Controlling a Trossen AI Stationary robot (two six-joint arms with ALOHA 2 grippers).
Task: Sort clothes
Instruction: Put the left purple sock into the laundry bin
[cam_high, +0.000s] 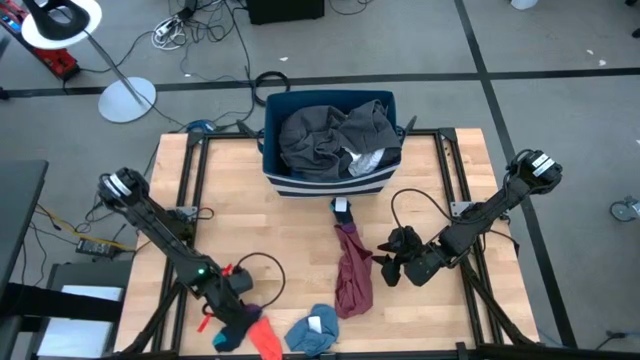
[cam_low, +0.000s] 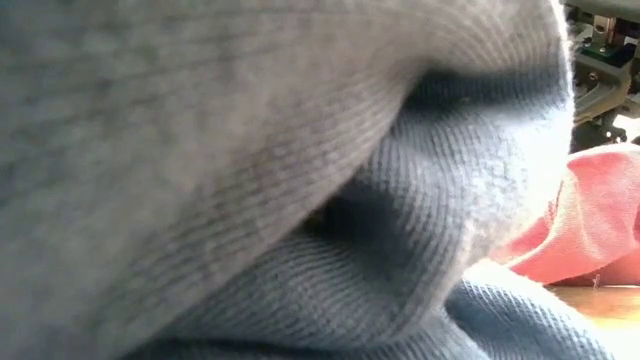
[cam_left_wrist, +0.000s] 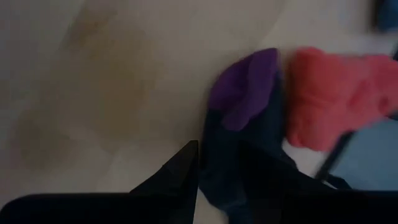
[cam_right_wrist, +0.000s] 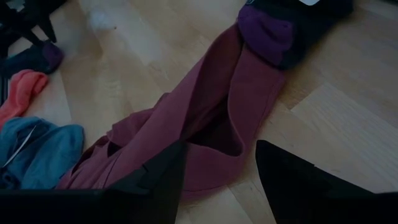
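The bin (cam_high: 330, 180) holds grey clothes (cam_high: 335, 138). Left gripper (cam_high: 232, 330) is part open just over a dark sock (cam_left_wrist: 249, 143); right gripper (cam_high: 388, 262) hangs open beside the maroon garment (cam_high: 352, 275).

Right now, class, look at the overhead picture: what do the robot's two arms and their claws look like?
Both are dark, slim, jointed arms with pale caps at their outer joints. A black cable loops beside the left claw and another arcs above the right claw. A small green light glows on the left arm. The wrist views show dark, wedge-shaped fingers.
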